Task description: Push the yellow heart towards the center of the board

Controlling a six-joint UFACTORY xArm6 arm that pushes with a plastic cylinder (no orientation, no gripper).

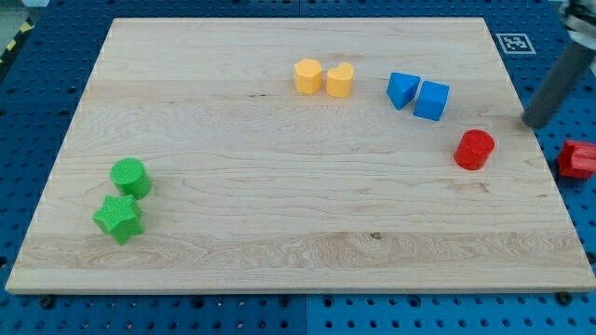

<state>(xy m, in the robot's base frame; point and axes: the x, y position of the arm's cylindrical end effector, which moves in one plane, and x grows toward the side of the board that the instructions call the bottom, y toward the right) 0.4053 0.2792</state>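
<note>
progress nil so far: yellow heart [340, 81] sits toward the view's top, touching the yellow hexagon [308, 76] on its left. my tip [532, 123] is well right of the heart, contacting nothing; no pincer here. you'd need the whole push.

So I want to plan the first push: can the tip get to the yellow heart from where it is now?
Probably yes. My tip is at the view's right edge; the blue blocks lie between it and the yellow heart, but bare board below them leaves a way around.
</note>
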